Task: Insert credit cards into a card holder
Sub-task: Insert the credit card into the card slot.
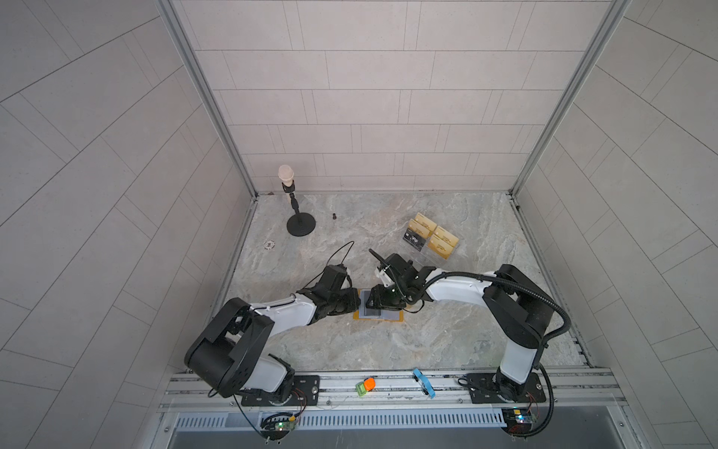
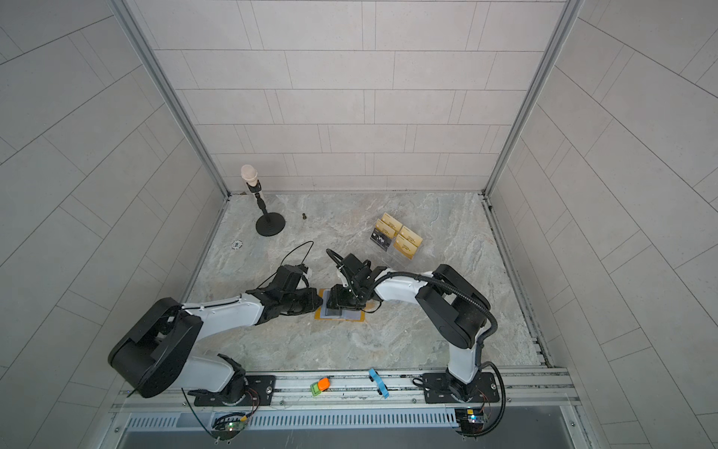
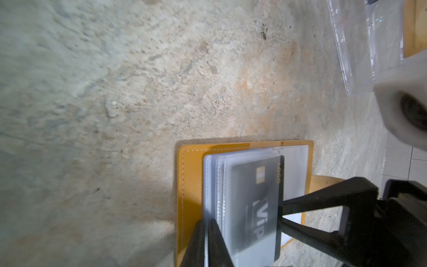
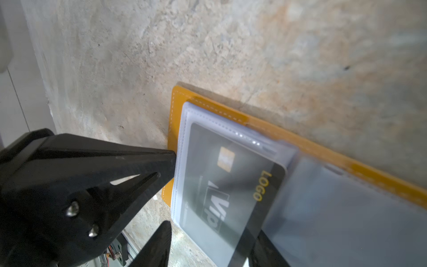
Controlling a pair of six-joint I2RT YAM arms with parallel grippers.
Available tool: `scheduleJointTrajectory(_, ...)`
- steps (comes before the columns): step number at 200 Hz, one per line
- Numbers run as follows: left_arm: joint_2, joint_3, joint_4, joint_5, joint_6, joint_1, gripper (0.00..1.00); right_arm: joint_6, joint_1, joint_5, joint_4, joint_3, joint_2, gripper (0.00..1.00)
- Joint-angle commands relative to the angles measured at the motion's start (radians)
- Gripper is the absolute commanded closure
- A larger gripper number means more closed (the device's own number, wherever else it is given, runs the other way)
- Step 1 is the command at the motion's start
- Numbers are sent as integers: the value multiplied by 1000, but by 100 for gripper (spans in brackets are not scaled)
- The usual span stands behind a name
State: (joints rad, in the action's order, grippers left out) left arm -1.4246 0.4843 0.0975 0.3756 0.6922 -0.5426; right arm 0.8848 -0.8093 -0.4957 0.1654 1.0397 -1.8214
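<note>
The card holder point(image 3: 191, 185) is lying open on the marble surface point(image 1: 349, 350), between both arms. 1 black Vip credit card point(image 4: 215, 185) is sitting most of the way inside the top clear sleeve point(image 3: 211, 180), with its long LOGO edge projecting toward the spine.

The left pincer point(image 4: 172, 159) is showing closed, its tips bearing on the outer edge of the sleeves. The right pincer point(image 4: 213, 227) is standing part-spread across the card, with 1 fingertip point(image 3: 288, 207) touching the projecting edge. Whether it is squeezing or merely nudging, I cannot tell.

Risks, as judged:
- A push running off-square is likely to be jamming a corner against the sleeve seam.
- A fingertip sitting too high could be riding over the thin edge and buckling the sleeve.
- If the left tips are slipping, the whole holder could be sliding along with the push.
</note>
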Motion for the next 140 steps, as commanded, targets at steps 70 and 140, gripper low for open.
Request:
scheduleJointTrajectory(70, 31, -4, -19, -1, 32, -29, 88, 35, -49, 105, 59, 21, 48, 44)
scheduleJointTrajectory(140, 125, 66, -246, -99, -54, 0, 53, -148, -4, 167, 264, 46, 153, 46)
